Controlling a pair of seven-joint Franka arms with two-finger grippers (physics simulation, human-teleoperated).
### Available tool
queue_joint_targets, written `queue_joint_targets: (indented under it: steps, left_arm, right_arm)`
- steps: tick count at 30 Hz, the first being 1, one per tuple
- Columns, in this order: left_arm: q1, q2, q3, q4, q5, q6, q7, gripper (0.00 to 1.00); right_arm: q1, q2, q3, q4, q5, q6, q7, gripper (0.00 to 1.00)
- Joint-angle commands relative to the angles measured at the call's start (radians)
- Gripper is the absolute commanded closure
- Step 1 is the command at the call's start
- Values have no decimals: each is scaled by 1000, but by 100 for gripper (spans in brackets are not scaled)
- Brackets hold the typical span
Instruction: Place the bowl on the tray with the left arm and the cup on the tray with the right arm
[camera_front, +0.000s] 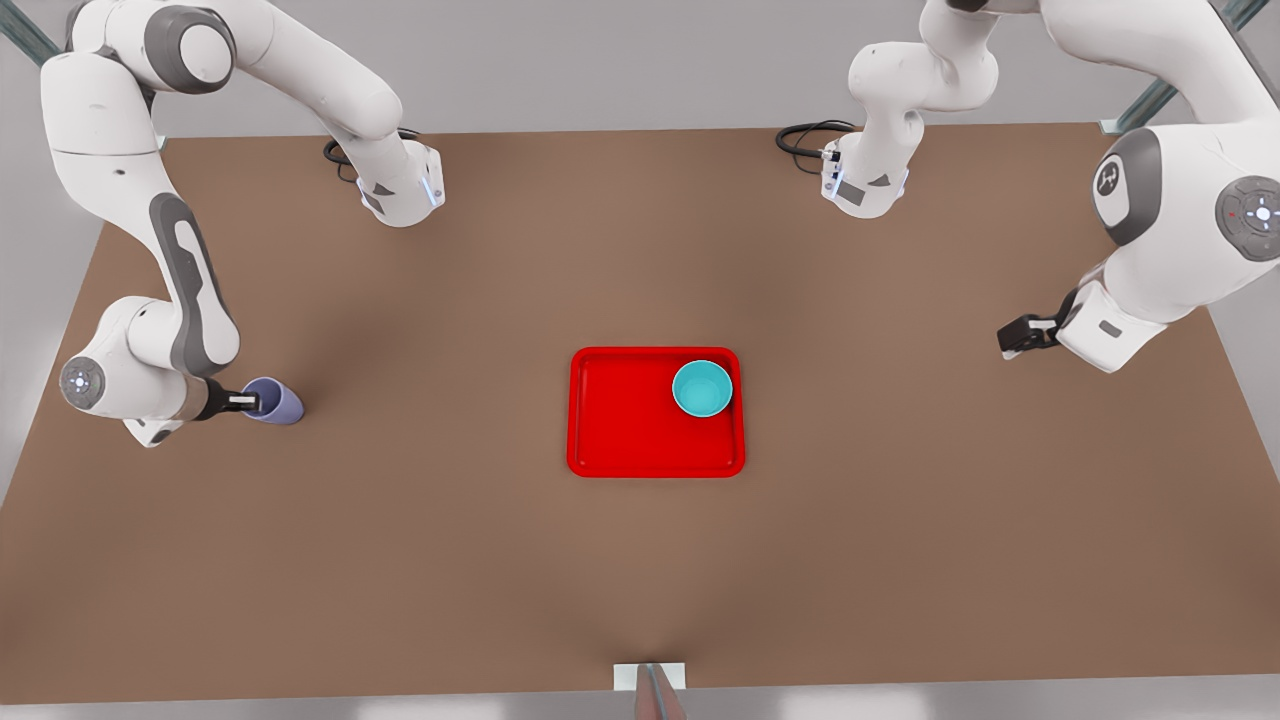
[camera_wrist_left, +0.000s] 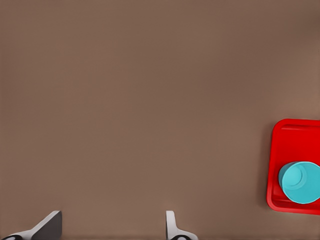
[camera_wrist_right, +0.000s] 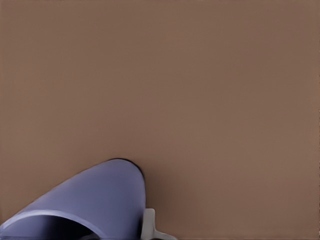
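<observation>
Teal round bowl, smooth and shallow, is sitting upright inside the flat glossy red rectangular tray with rounded corners and a low rim, in the corner toward the front view's upper right. The left wrist view is showing the same bowl on the tray. The left gripper is hanging over bare table at the front view's right, well apart from the tray, its fingers spread and holding nothing. The right gripper is reaching into the lavender tapered cup at the front view's left, one finger against its wall; whether it is clenching, I cannot tell. The matte brown table is lying beneath everything.
</observation>
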Motion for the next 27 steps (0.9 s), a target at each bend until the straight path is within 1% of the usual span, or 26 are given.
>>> queue_joint_targets:
  steps: [1, 24, 27]
  left_arm:
    - [-1, 0, 0, 0, 0, 0, 0, 0]
    - [-14, 21, 0, 2, -2, 2, 0, 0]
    - [-14, 46, 0, 45, -3, 0, -11, 0]
  right_arm:
    - [0, 0, 0, 0, 0, -1, 0, 69]
    - [5, -2, 2, -5, 3, 5, 0, 71]
    - [8, 0, 2, -3, 3, 5, 0, 72]
